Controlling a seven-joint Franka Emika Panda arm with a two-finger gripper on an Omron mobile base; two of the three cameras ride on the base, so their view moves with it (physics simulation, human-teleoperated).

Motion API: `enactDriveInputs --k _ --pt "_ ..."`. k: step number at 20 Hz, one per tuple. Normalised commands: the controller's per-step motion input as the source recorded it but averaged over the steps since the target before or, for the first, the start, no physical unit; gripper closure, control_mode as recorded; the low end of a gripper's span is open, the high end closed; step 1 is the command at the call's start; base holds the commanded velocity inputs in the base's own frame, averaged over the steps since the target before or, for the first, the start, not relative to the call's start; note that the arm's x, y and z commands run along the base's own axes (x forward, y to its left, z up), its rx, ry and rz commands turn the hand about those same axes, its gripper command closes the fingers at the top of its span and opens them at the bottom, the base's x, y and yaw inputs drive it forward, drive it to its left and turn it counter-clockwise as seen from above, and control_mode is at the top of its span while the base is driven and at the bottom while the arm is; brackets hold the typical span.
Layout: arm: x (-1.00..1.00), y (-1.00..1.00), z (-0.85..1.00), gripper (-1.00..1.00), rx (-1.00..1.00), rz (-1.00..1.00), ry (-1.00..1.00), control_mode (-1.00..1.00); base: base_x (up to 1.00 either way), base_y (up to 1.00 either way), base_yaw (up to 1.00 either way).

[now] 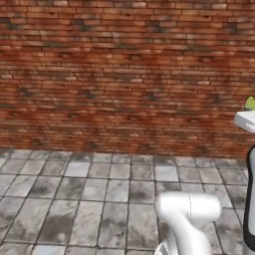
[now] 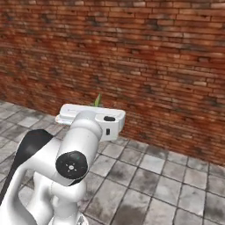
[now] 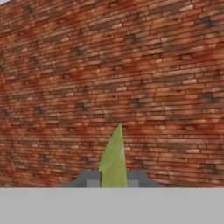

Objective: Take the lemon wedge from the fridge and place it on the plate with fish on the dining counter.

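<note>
A yellow-green lemon wedge stands pointed end up between my two dark fingertips, with my gripper shut on it. In the left base view its green tip peeks over my white hand at the right edge. The right base view has the wedge tip just above the hand, in front of the wall. The fridge, the plate with fish and the dining counter are out of view.
A red brick wall stands straight ahead across all views. Grey stone floor tiles run from my base to the wall's foot.
</note>
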Motion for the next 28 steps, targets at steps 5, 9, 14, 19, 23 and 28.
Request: enactDriveInputs --k 5,9,14,19,23,28 --pt "0.00 0.00 0.00 1.00 0.00 0.00 0.00 1.00 0.00 0.15 0.89" --pt "0.00 0.00 0.00 1.00 0.00 0.00 0.00 1.00 0.00 0.16 0.88" --pt "0.00 0.00 0.00 1.00 0.00 0.00 0.00 1.00 0.00 0.15 0.89" --pt "0.00 0.00 0.00 1.00 0.00 0.00 0.00 1.00 0.11 0.09 0.86" --pt "0.00 0.00 0.00 1.00 0.00 0.00 0.00 1.00 0.44 -0.01 0.79" --pt "0.00 0.00 0.00 1.00 0.00 0.00 0.00 1.00 1.00 -0.56 0.23"
